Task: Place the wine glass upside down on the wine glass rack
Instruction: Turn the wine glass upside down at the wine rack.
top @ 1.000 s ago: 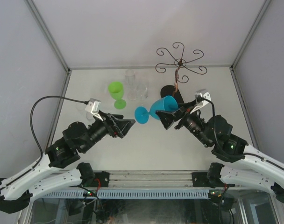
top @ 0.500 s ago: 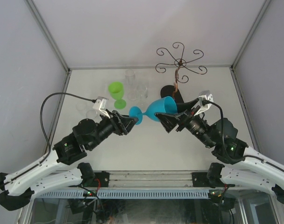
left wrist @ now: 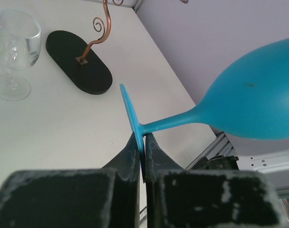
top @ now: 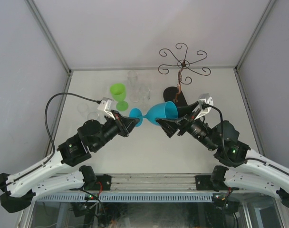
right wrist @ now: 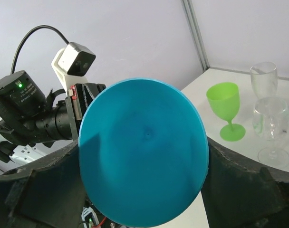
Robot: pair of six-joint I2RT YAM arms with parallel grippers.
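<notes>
White table (top: 149, 152) — green glass (top: 119, 94), clear glasses (top: 133, 78), rack (top: 172, 91)

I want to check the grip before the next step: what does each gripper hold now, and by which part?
Both hold the blue wine glass. The left gripper pinches the edge of its foot; the right gripper clasps its bowl.

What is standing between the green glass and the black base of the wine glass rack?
Two clear wine glasses, upright on the table; the top external view shows them.
</notes>
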